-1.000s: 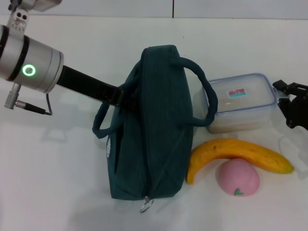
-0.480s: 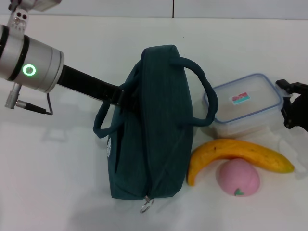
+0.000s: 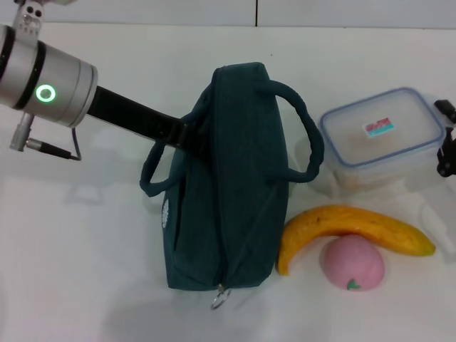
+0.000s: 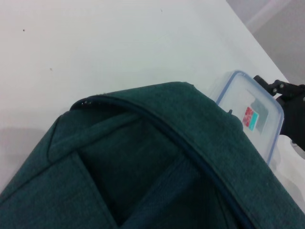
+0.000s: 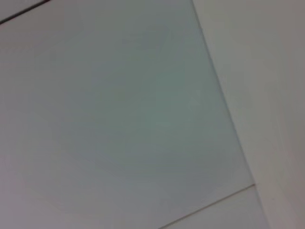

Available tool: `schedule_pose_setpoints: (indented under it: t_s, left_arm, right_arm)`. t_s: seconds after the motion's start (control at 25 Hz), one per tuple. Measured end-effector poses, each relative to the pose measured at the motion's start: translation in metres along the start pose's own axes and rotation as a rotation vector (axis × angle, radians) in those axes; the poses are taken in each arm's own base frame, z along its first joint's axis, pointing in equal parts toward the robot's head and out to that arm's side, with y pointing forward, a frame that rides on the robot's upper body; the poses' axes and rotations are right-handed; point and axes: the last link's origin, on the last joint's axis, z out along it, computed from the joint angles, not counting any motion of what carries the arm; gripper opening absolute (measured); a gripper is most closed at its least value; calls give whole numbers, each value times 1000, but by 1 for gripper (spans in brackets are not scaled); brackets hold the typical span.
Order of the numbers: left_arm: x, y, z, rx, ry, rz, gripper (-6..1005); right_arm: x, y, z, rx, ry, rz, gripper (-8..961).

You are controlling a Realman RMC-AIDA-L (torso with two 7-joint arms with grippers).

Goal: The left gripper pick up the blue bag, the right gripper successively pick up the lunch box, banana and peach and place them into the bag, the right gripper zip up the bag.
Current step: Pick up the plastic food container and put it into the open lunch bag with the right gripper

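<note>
Worktop [image 3: 85, 271], white, carries everything but the lunch box. From its left edge the left arm reaches in, its end effector [image 3: 182, 135] hidden at the near handle of the blue bag [image 3: 228, 185], so whether it is apart or together cannot be told. That bag stands near the worktop's middle, its zipper pull toward the front edge. Toward the right edge hangs the lunch box [image 3: 381, 139], tilted, with the right end effector [image 3: 447, 139] holding up its outer side, fingers closed. Banana [image 3: 349, 231] and peach [image 3: 351, 262] lie touching near the front-right corner.
</note>
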Motion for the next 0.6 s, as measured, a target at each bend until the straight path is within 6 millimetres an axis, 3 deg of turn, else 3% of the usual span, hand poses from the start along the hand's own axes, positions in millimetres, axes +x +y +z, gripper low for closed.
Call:
schedule_pose_setpoints:
  t_s: [0.32, 0.6]
  left_arm:
    - [8, 4, 0, 0, -2, 8, 52]
    - [19, 11, -2, 2, -4, 13, 52]
  right_arm:
    - [2, 27, 6, -176, 10, 9, 100]
    - [15, 55, 35, -293, 120, -22, 99]
